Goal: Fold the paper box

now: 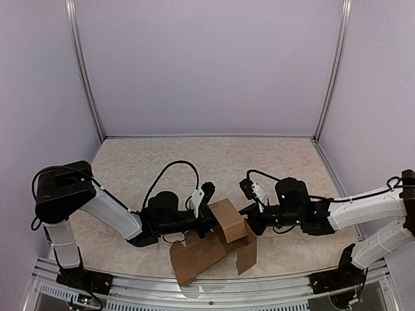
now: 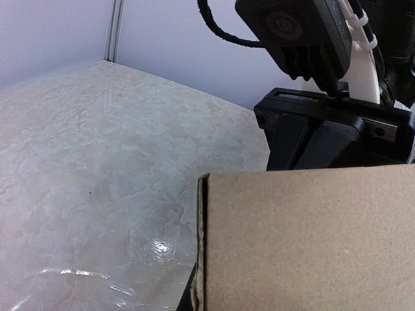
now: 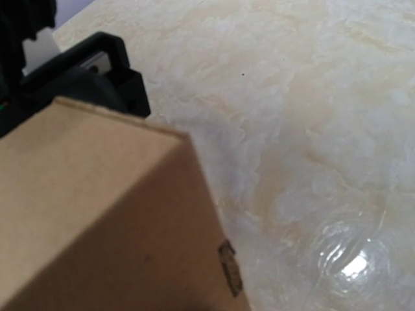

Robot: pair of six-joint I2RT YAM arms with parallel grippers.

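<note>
The paper box [image 1: 227, 221] sits near the front middle of the table [image 1: 162, 162], between the two arms. It is plain brown cardboard with a matte, slightly grainy face. Part of it is raised into a squarish, tilted block with sharp creases, while flat flaps spread out below it towards the near edge. In the left wrist view one panel fills the lower right, its cut edge showing a thin, fibrous layer. In the right wrist view a folded corner of the same cardboard fills the lower left.

The left gripper [image 1: 209, 223] reaches in from the left and meets the left side of the raised block. Its jaws are closed, but the cardboard hides the tips, so I cannot tell whether they pinch a panel. The right gripper [image 1: 249, 220] meets the right side of the block, jaws also closed, its tips equally hidden.

The table is smooth and glossy, with a pale cream marbled pattern that catches bright glints of light. Looping black cables [image 1: 172, 170] run over the arms' white shells and black joints. Plain lilac walls [image 1: 207, 65] stand behind.
</note>
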